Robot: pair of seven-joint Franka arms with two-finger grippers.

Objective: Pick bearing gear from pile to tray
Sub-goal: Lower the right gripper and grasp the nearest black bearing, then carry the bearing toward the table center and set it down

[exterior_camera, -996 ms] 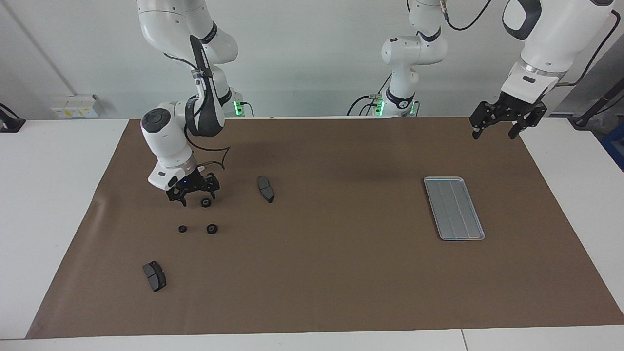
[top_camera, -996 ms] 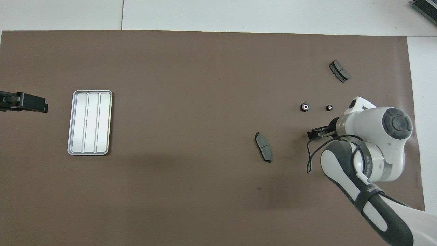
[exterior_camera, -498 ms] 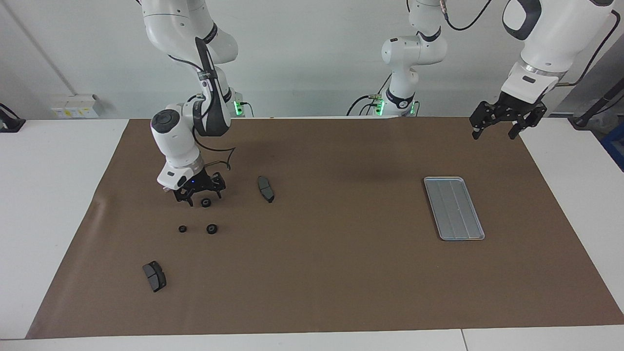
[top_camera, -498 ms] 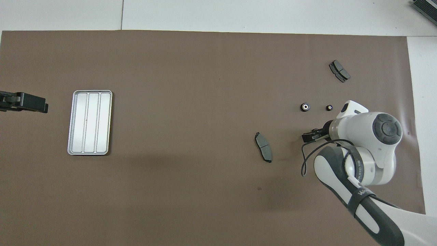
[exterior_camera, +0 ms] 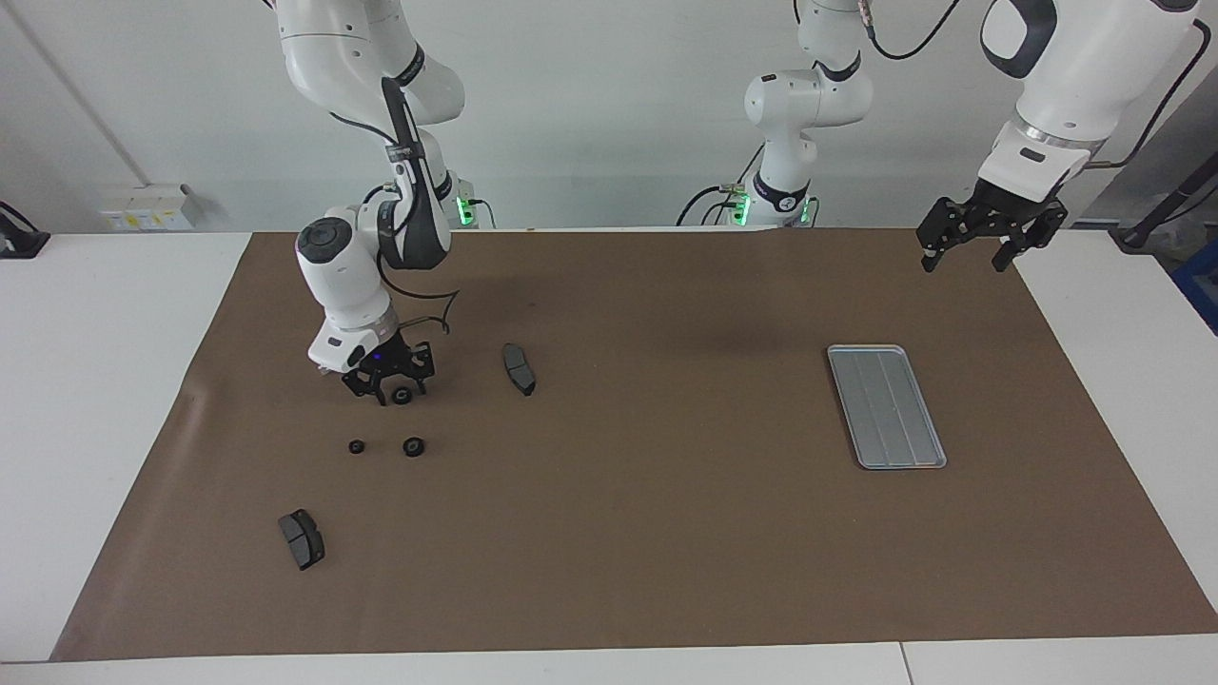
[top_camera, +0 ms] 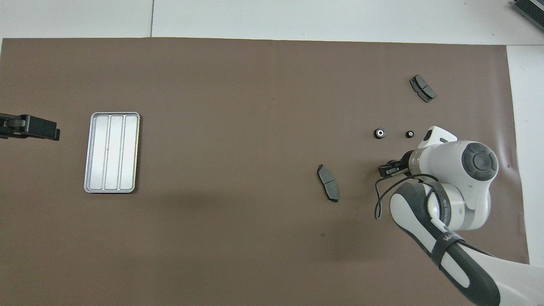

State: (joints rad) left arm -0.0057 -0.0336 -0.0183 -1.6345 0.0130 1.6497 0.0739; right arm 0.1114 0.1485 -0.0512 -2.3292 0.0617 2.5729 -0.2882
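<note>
The right gripper (exterior_camera: 392, 388) sits low around a small black round gear (exterior_camera: 402, 396) – I cannot tell if it grips. At three o'clock lies the flat silver metal tray (exterior_camera: 886, 406). The left gripper (exterior_camera: 965, 255) waits, open.

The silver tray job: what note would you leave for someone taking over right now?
Right tool is down at one black round part; grip unconfirmed.
Left tool waits open over a corner of the mat.
Tray is empty.
Two more round parts lie farther from the robots; two grey pads nearby.
Done: nothing delivered. Left: lift, carry, place in tray.
</note>
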